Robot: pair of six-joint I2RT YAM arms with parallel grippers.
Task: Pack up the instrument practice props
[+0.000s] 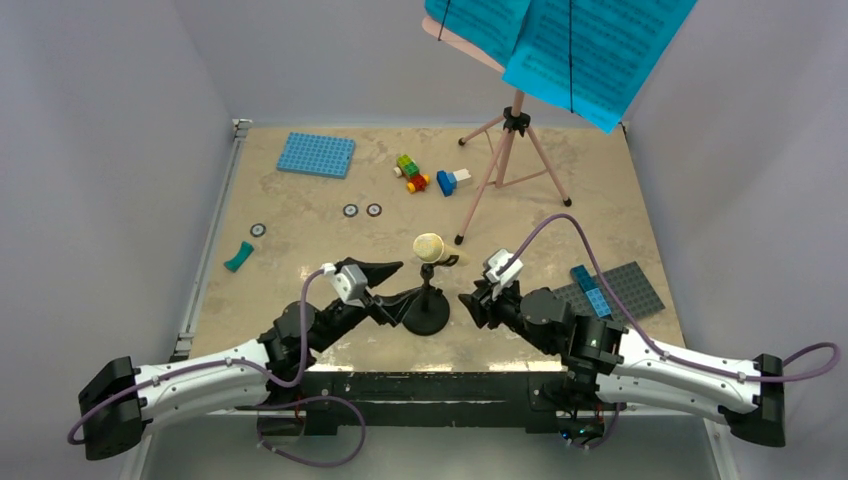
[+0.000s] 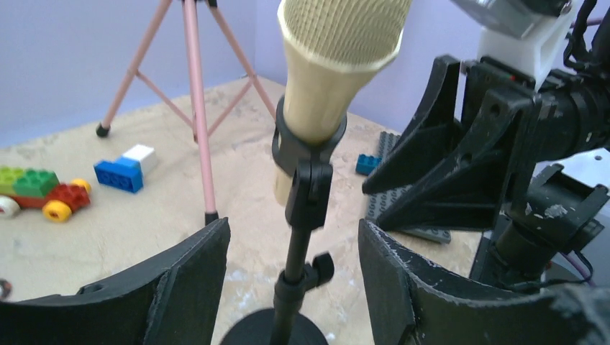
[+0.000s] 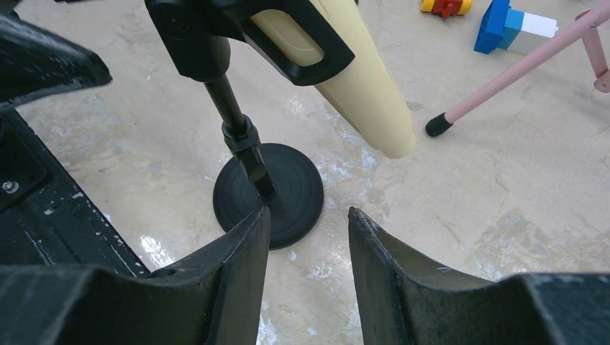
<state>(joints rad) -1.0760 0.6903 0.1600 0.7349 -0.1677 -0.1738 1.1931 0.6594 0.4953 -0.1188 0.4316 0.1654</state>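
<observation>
Zero props look packed yet; mic [image 1: 429, 246] sits in its stand [image 1: 427, 316], lower centre; music stand [image 1: 517, 103] upright, pages [image 1: 590, 55] on it; left gripper [image 2: 291, 226] and right gripper [image 3: 309, 212] both open, empty.

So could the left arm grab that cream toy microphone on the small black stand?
Probably yes: the left gripper stands open just short of the post of the small black stand, right below the cream toy microphone, with nothing between them.

one microphone [image 1: 429, 246], one mic stand [image 1: 426, 318], two baseplates [image 1: 316, 155]
</observation>
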